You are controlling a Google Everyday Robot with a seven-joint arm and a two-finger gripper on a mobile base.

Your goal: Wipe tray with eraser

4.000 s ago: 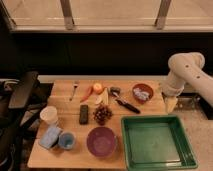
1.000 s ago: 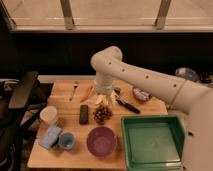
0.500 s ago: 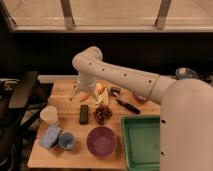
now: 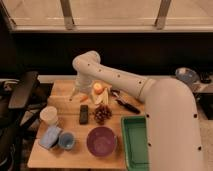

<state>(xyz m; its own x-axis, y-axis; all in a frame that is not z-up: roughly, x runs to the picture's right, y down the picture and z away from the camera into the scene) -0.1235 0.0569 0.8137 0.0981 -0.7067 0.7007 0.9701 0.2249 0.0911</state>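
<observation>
The robot's white arm (image 4: 165,115) fills the right side and hides the right part of the wooden surface (image 4: 60,90). It bends at an elbow near the top and drops to the gripper (image 4: 80,94), which hangs over the far left part of the surface. The gripper's fingers are spread and hold nothing. The green tray (image 4: 134,142) lies well to the lower right of the gripper. Its right half is covered by the arm and its near edge is cut off by the frame. The purple bowl (image 4: 101,141) sits below and right of the gripper, just beside the tray. The dark eraser (image 4: 84,114) lies just below the gripper, apart from it, with a dark reddish cluster (image 4: 102,113) beside it that is hard to make out. A small orange piece (image 4: 84,99) lies near the fingertips; the raised fingers do not touch it
</observation>
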